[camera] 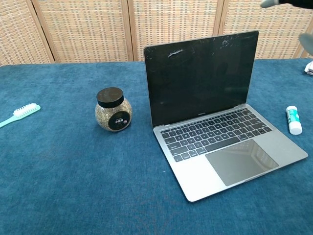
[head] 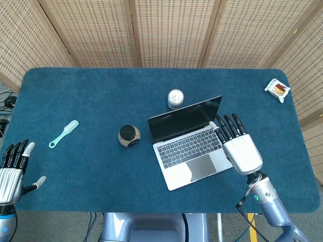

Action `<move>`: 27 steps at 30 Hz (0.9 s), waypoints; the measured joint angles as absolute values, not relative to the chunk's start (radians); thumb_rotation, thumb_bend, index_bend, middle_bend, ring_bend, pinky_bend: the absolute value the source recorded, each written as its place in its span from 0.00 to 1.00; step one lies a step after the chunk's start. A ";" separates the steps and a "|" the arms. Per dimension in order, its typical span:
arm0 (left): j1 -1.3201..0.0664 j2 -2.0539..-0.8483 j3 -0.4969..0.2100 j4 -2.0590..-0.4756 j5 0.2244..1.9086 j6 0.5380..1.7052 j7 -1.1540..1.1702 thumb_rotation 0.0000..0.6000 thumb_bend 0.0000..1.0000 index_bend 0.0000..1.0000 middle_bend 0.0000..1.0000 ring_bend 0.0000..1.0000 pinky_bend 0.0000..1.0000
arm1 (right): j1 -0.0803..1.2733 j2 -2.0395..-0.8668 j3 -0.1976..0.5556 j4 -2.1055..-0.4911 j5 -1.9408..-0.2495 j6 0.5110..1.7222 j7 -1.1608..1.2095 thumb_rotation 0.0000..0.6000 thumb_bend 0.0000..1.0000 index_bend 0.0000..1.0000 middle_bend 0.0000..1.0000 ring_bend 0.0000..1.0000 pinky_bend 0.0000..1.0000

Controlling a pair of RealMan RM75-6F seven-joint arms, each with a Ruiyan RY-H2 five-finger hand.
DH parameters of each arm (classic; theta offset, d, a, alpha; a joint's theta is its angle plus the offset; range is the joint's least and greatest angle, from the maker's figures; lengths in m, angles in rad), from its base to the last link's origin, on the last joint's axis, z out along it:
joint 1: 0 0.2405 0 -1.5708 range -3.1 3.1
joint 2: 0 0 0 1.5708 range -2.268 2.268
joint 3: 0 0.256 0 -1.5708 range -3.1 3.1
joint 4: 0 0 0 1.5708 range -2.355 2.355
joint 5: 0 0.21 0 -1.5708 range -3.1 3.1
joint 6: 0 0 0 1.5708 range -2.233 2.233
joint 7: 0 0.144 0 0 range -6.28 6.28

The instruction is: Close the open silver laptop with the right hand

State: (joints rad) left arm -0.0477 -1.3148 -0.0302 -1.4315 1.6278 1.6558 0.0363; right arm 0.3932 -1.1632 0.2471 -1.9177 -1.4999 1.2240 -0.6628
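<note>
Reaching over the near right corner of the silver laptop (head: 189, 146), the right robot hand (head: 241, 148) is seen with fingers spread and nothing held; the raised screen (head: 184, 121) lies just beyond and to its left, its top edge running left to right; the left robot hand (head: 11, 174), also spread and holding nothing, is well apart at the worktop (head: 91, 96) edge.

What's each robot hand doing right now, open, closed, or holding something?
Left robot hand: open, fingers spread, holding nothing, at the table's near-left edge.
Right robot hand: open, fingers spread, holding nothing, at the right side of the open silver laptop.
</note>
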 measured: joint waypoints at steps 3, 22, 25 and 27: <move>-0.049 -1.315 -0.030 -1.430 1.625 1.650 0.033 1.00 0.02 0.00 0.00 0.00 0.00 | 0.434 -1.179 0.269 -1.925 -1.447 1.186 -0.714 1.00 0.91 0.05 0.00 0.00 0.00; -0.061 -1.313 -0.032 -1.424 1.606 1.617 0.006 1.00 0.02 0.00 0.00 0.00 0.00 | 0.682 -1.264 0.362 -1.817 -1.082 1.053 -0.926 1.00 1.00 0.15 0.12 0.00 0.01; -0.063 -1.313 -0.033 -1.422 1.604 1.615 0.005 1.00 0.02 0.00 0.00 0.00 0.00 | 0.718 -1.269 0.368 -1.806 -1.028 1.046 -0.953 1.00 1.00 0.16 0.13 0.00 0.04; -0.064 -1.314 -0.033 -1.420 1.603 1.612 0.004 1.00 0.02 0.00 0.00 0.00 0.00 | 0.741 -1.271 0.369 -1.801 -0.998 1.045 -0.971 1.00 1.00 0.17 0.15 0.01 0.05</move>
